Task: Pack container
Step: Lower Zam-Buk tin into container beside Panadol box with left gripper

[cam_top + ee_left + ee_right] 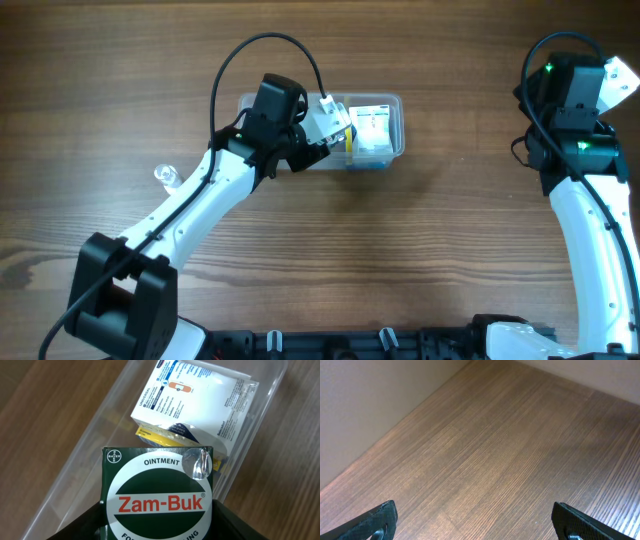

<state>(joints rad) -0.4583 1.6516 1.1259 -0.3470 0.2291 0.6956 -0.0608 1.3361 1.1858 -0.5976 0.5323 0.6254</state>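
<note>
Left: a small clear object (165, 175) on the worktop (450, 230). Centre: left claw (157, 522) clamped on a green Zam-Buk box (157, 495), poised over the middle of the container (392, 104), which lies top centre holding a white box (192, 400) atop a yellow one (152, 436). Right: right claw (480, 527) spread wide, empty, well apart from the container.
</note>
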